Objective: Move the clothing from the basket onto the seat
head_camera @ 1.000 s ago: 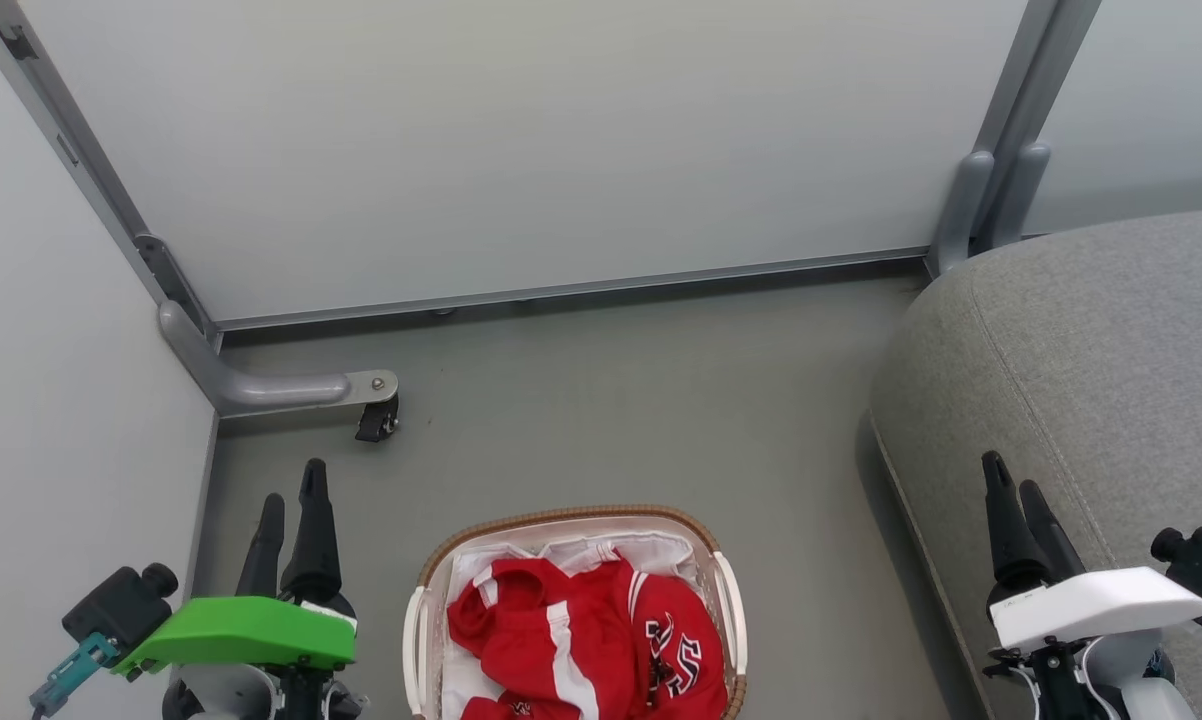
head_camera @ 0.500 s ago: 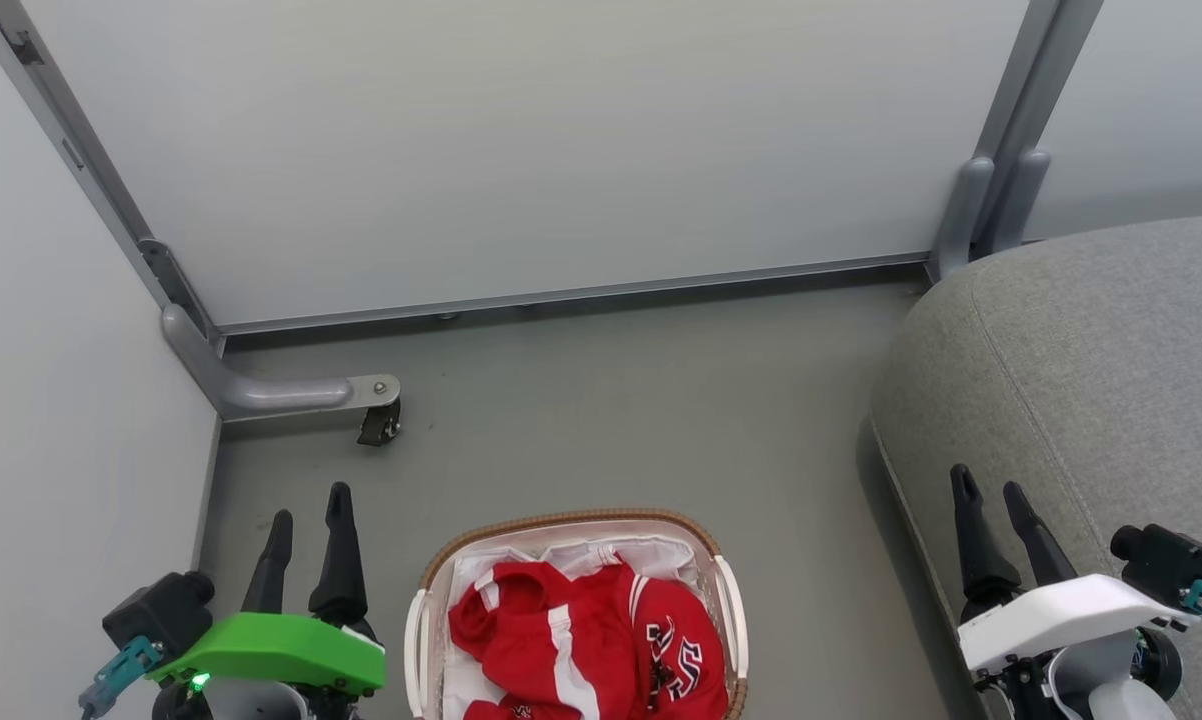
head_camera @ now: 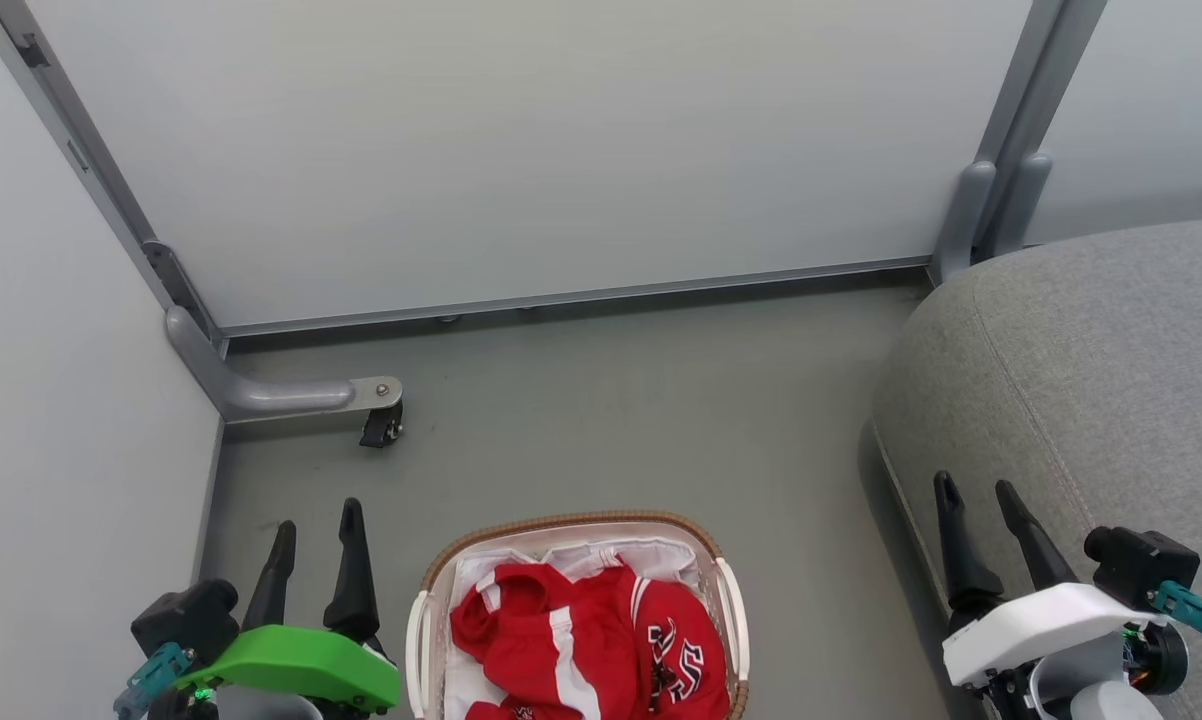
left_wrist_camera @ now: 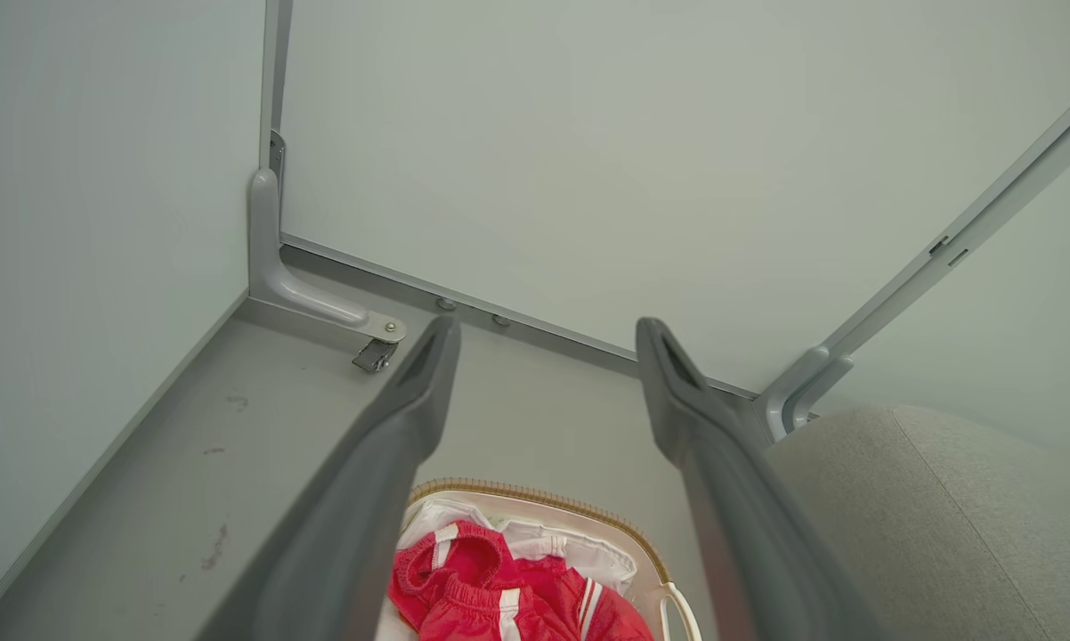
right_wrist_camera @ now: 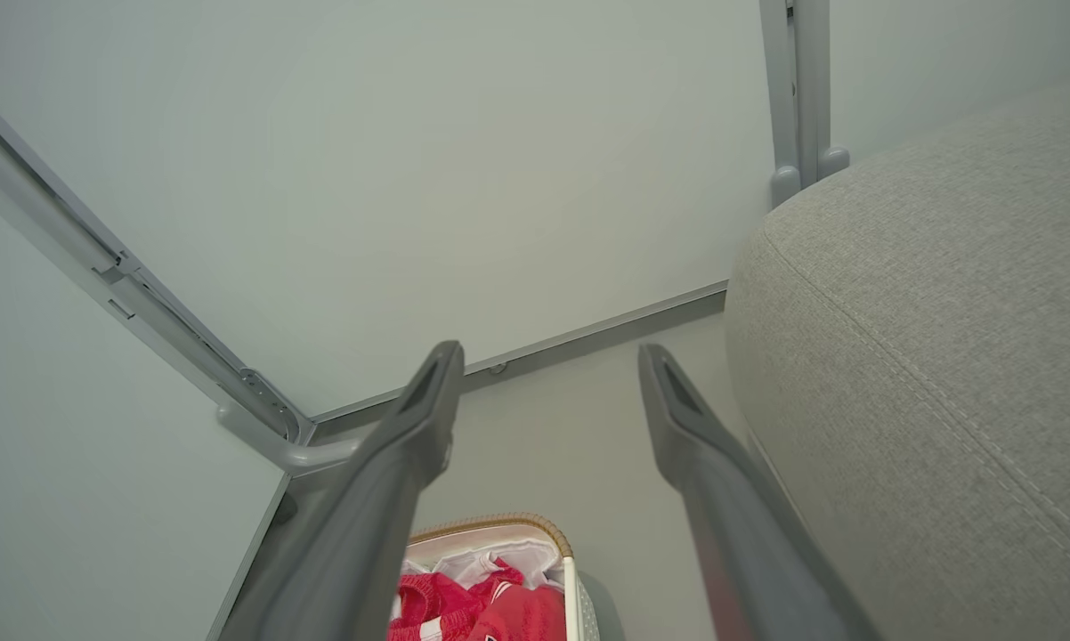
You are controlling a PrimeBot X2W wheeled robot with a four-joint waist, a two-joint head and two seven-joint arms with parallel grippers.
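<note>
The left gripper is shown at the lower left, its two dark fingers spread wide with nothing held. The right gripper, at the lower right, is likewise spread wide and empty. Between them the basket is set on the grey floor, and the clothing is heaped inside it. The seat is seen at the right, apart from the basket.
</note>
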